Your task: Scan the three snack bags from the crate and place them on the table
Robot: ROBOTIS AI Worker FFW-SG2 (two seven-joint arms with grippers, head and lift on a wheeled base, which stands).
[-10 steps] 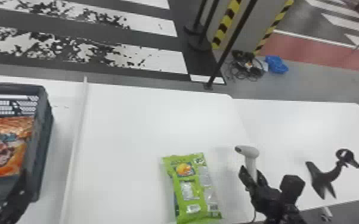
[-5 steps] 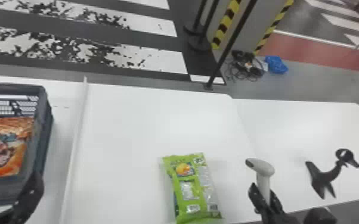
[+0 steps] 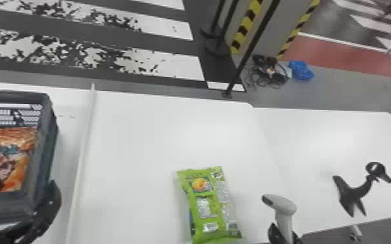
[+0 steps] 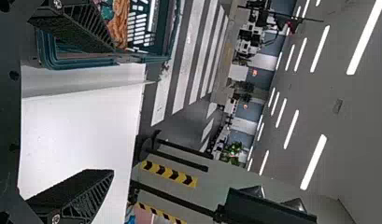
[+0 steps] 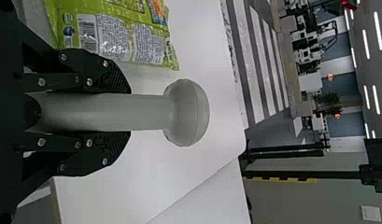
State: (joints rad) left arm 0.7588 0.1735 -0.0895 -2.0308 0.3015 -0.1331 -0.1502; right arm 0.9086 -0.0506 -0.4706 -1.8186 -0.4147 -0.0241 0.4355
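Observation:
My left gripper (image 3: 26, 191) is over the near right part of the dark crate (image 3: 49, 146), fingers apart. An orange snack bag (image 3: 9, 172) lies inside the crate. In the left wrist view the left gripper (image 4: 113, 109) has nothing between its fingers. My right gripper (image 3: 282, 235), at the near edge, is shut on the handle of the grey scanner (image 3: 285, 207), whose dark end faces left. The right wrist view shows the right gripper (image 5: 129, 112) gripping that handle in line with its fingers. Left of the scanner, a green snack bag (image 3: 211, 207) lies on the white table (image 3: 159, 136).
A raised white strip (image 3: 82, 155) runs between the crate and the green bag. A black stand (image 3: 350, 194) is on the table section at the right. Beyond the far edge, a thin black post (image 3: 253, 45) rises from the floor.
My right gripper carried the scanner a little right, then nearer the front edge. My left gripper shifted right at the crate, and both its fingers came into view. The green bag kept still.

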